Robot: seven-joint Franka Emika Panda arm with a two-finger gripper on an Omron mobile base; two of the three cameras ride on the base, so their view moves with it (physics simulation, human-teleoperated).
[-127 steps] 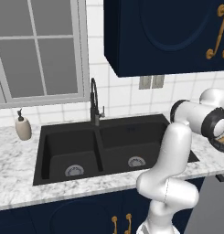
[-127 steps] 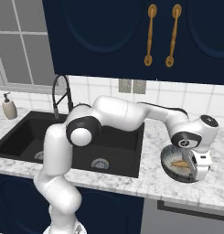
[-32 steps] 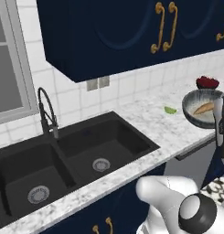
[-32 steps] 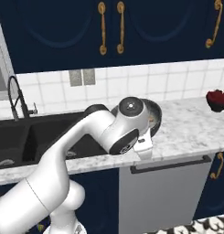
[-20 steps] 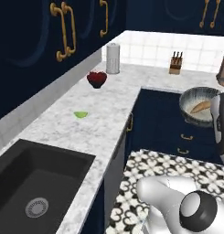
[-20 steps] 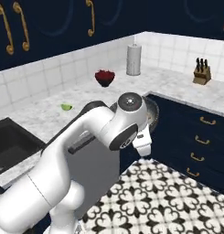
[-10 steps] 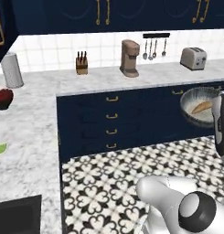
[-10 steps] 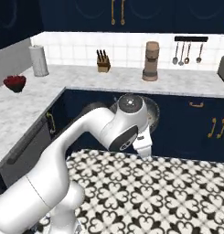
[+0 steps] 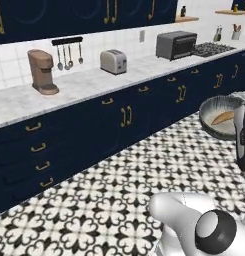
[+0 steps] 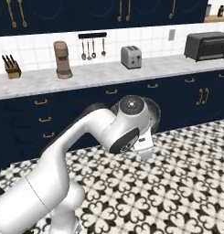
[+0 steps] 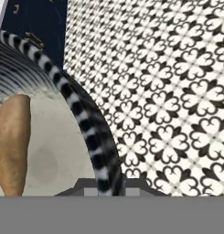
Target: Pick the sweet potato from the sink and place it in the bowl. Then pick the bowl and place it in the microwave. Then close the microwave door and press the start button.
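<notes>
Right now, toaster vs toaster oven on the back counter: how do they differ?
The toaster is small, silver and rounded; the toaster oven is larger, dark and boxy. In the left base view the toaster sits nearer the hanging utensils, while the toaster oven sits beside the stovetop. Both stand upright on the same pale marble counter against the tiled wall.

sweet potato (image 9: 223,118) in bowl (image 9: 212,108), above floor (image 9: 119,195)

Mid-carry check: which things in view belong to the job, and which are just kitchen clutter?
Job: bowl, held at its rim by the shut gripper; sweet potato lying inside it.

Clutter: coffee maker, toaster, toaster oven, hanging utensils, knife block.
</notes>
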